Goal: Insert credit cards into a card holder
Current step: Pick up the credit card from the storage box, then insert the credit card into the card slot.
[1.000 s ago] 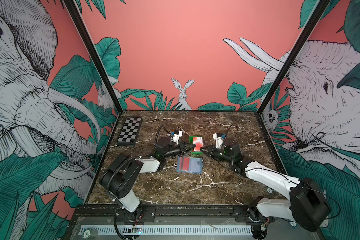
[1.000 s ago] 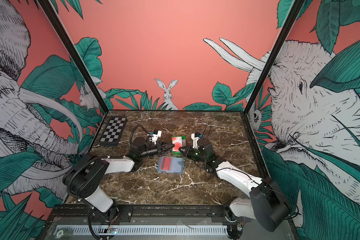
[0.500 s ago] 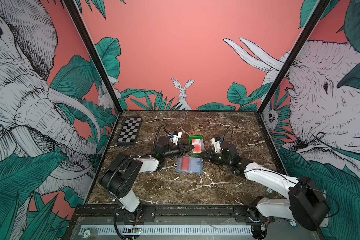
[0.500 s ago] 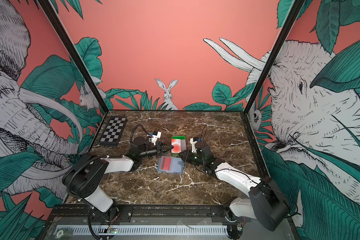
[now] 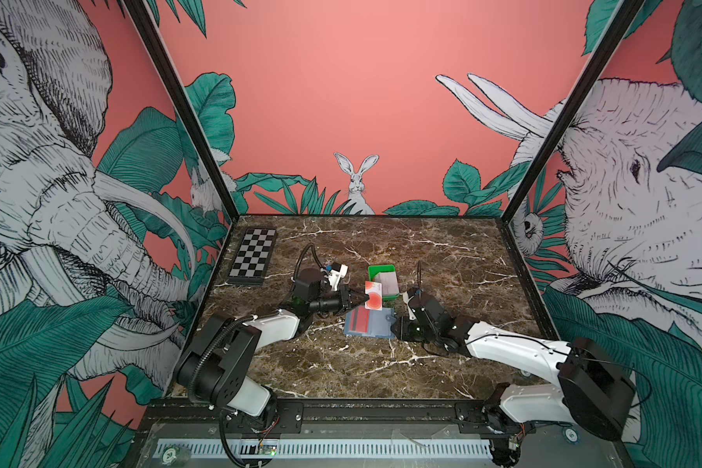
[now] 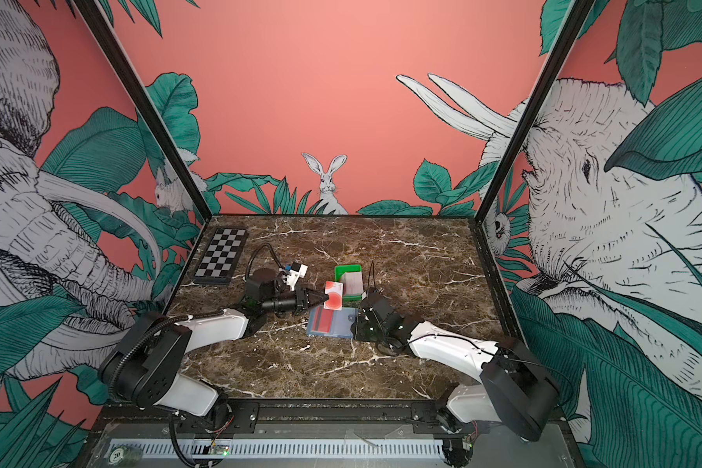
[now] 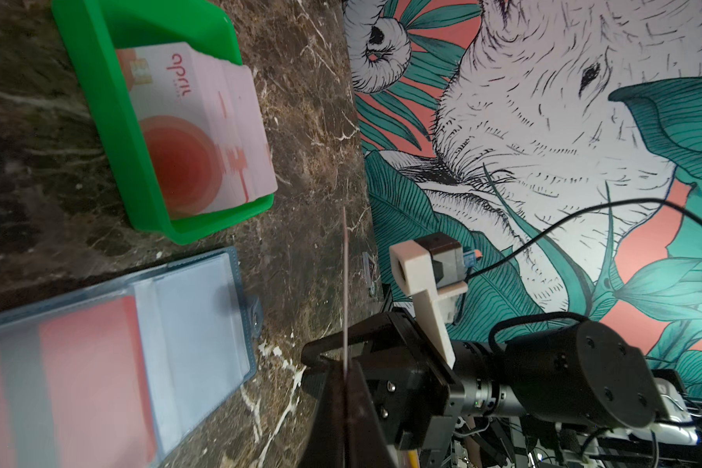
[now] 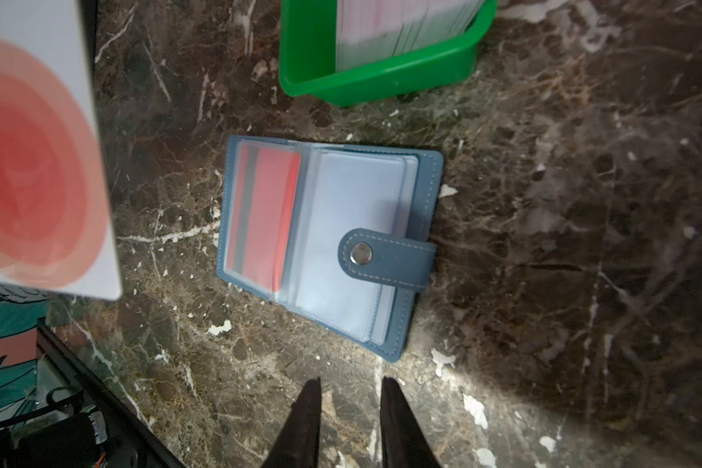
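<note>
Credit card [image 5: 375, 292] upright in closed left tool [image 5: 364, 300]; right tool [image 8: 350, 383] ajar, empty, low beside card holder [image 8: 357, 194].

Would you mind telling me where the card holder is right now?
In both top views the card holder lies open on the table, just in front of the green tray, with the right gripper close beside it.

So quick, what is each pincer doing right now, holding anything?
Left pincer: closed, holding one credit card.
Right pincer: open a little, holding nothing.
</note>
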Controlling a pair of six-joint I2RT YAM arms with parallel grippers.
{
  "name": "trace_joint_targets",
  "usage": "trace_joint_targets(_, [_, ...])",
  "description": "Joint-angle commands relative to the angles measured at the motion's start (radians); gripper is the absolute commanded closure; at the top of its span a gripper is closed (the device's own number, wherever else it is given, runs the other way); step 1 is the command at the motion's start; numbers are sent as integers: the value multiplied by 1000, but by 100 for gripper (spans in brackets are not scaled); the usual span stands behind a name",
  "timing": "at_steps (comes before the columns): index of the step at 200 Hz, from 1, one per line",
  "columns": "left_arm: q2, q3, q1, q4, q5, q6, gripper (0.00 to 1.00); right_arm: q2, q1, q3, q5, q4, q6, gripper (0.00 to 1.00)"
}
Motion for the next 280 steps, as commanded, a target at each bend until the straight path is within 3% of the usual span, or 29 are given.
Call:
trace_joint_targets(1, [-50,-31,6,-101,17,77,100,18,9,-10,55,4,-6,76])
trace_joint_targets(52, [-65,-56,14,-156,17,112,100,100,16,3,69,28,13,87])
trace_joint_targets(112, [-66,-63,14,-170,-7,129,100,199,16,48,69,58,-8,87])
trace_joint_targets(280, [-57,-77,20,-202,-55,164,100,271,-3,91,62,76,-51,88])
